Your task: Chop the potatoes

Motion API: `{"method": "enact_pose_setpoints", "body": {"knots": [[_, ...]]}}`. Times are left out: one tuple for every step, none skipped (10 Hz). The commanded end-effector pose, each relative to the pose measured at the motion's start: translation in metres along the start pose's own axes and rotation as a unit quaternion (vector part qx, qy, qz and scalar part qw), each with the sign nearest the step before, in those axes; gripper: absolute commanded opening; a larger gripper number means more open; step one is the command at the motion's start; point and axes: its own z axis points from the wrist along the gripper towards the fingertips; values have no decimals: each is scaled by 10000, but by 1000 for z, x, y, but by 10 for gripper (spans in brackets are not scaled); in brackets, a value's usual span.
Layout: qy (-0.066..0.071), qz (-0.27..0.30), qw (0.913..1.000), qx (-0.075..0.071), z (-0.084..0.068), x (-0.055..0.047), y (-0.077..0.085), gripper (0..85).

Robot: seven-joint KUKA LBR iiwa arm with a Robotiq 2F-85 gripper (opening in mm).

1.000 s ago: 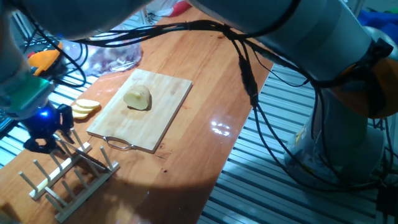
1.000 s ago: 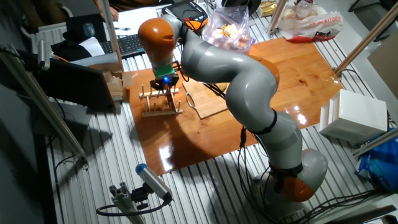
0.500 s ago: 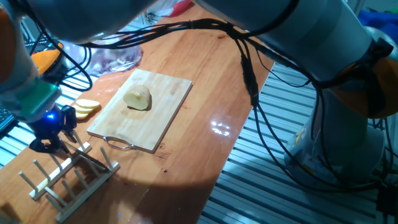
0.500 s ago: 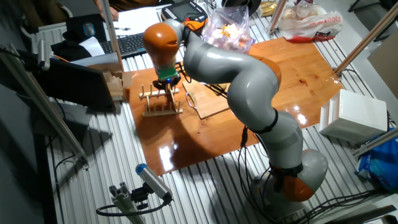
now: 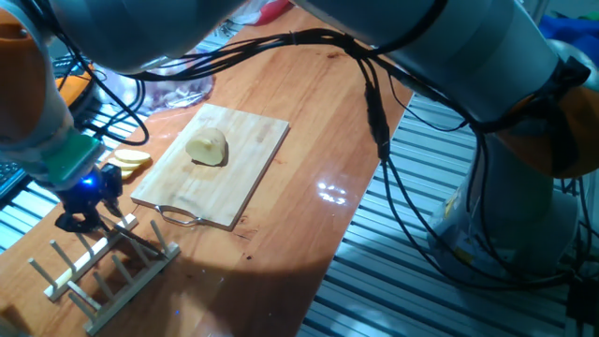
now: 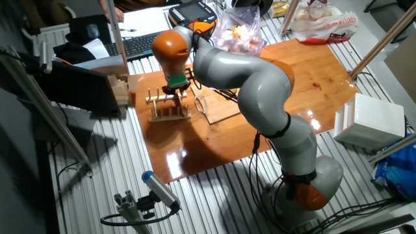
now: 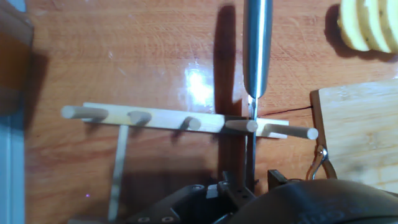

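Note:
A peeled pale-yellow potato chunk (image 5: 208, 148) lies on the wooden cutting board (image 5: 239, 183). A stack of thin potato slices (image 5: 129, 161) lies on the table left of the board and shows in the hand view (image 7: 367, 25). A knife with a steel handle (image 7: 257, 43) rests across the wooden peg rack (image 7: 155, 117), its thin blade running toward the hand. My gripper (image 5: 86, 201) hangs over the rack's end (image 5: 103, 267). In the hand view my gripper (image 7: 252, 183) has its fingers apart on either side of the blade, with a gap showing.
A clear plastic bag (image 5: 173, 89) lies behind the board. The board's metal loop (image 7: 318, 163) is next to the rack. A keyboard (image 6: 133, 45) and wooden blocks (image 6: 120, 88) are beyond the rack. A white box (image 6: 374, 120) stands off the table's side.
My gripper has drifted a little to the right, toward the cutting board, coming down over the rack. The knife, potato chunk and slices have not moved.

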Motion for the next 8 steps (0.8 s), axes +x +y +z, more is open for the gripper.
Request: {"method": "enact_pose_setpoints", "body": {"knots": [[20, -16, 10000, -18, 3, 0, -1, 340], [51, -22, 10000, -49, 4, 0, -2, 340], [51, -22, 10000, -57, 5, 1, -2, 340], [59, -22, 10000, -57, 6, 2, -3, 340], [51, 17, 10000, -64, 8, 4, -3, 170], [21, 47, 10000, -57, 10, 5, -2, 170], [5, 69, 10000, -34, 10, 6, -2, 170], [14, 103, 9999, -95, 10, 7, -3, 170]]}}
